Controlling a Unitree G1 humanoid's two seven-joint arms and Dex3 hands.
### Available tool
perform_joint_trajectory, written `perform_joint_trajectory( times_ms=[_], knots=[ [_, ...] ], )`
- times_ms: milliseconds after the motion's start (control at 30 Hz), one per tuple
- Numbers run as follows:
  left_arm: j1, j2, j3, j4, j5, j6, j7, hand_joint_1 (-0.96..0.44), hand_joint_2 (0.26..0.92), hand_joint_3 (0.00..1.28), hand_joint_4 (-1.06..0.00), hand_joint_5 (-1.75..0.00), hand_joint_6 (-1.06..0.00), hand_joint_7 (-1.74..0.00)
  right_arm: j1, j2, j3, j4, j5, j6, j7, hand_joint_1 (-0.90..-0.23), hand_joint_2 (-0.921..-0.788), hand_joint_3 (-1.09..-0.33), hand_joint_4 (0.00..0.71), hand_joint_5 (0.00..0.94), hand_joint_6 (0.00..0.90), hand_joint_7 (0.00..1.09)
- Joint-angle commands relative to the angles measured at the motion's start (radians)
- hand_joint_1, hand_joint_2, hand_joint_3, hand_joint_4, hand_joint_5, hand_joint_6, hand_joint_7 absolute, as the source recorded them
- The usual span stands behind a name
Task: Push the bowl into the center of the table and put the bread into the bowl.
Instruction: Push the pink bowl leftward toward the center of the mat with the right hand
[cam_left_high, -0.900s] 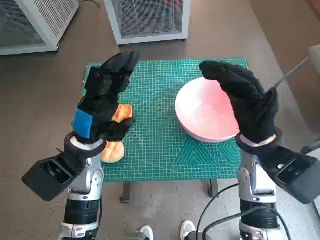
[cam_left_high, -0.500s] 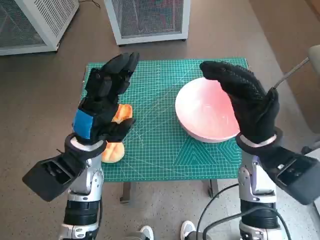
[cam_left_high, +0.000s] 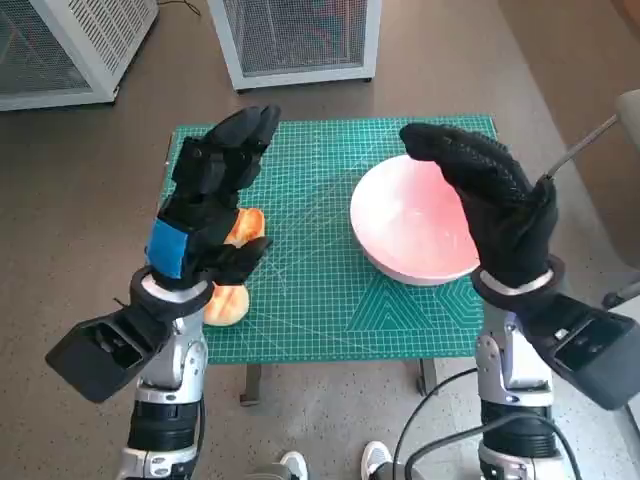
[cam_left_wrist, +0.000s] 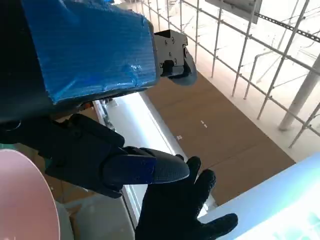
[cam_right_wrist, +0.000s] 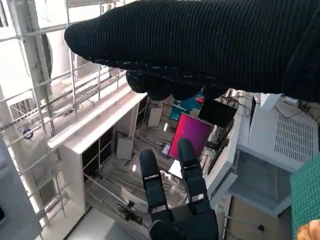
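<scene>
Almost nothing has moved since the earlier frames — both hands hover raised over the green cutting mat (cam_left_high: 320, 300), palms facing inward, holding nothing.

The left hand (cam_left_high: 205, 200) has its fingers together and partly curled, with the bread (cam_left_high: 232, 290) lying on the mat beneath its palm, untouched. The right hand (cam_left_high: 495, 205) stands with fingers straight and together beside the pink bowl (cam_left_high: 405, 235) — held still, high above the table.
</scene>
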Motion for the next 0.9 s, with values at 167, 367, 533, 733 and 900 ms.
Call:
perform_joint_trajectory(
  times_ms=[167,367,533,733,900],
  knots=[
    [0.010,0.001,-0.007,-0.020,0.005,0.009,0.004,-0.57,0.921,0.34,-0.22,-0.01,0.00,-0.61,0.028,-0.010,0.001,0.004,-0.002,0.011,0.006,-0.380,-0.889,-0.497,0.352,0.001,0.033,0.82],
    [0.010,0.002,-0.008,-0.020,0.002,0.010,0.002,-0.57,0.921,0.34,-0.22,-0.01,0.00,-0.61,0.027,-0.012,-0.001,0.007,-0.001,0.010,0.007,-0.382,-0.886,-0.500,0.353,0.001,0.035,0.81],
    [0.011,0.001,-0.008,-0.025,0.001,0.016,0.004,-0.56,0.921,0.34,-0.22,-0.01,0.00,-0.61,0.018,-0.025,-0.019,0.038,0.006,-0.001,0.015,-0.388,-0.895,-0.482,0.351,0.000,0.045,0.80],
    [0.015,-0.001,-0.008,-0.025,0.001,0.015,0.005,-0.56,0.921,0.34,-0.22,-0.01,0.00,-0.61,-0.041,-0.065,-0.085,0.192,0.029,-0.049,0.034,-0.384,-0.918,-0.431,0.353,0.002,0.091,0.71],
    [0.017,-0.002,-0.006,-0.024,0.003,0.011,0.007,-0.57,0.921,0.34,-0.22,-0.01,0.00,-0.61,-0.094,-0.087,-0.140,0.341,-0.001,-0.117,-0.012,-0.386,-0.920,-0.453,0.350,0.001,0.106,0.67]
  ],
)
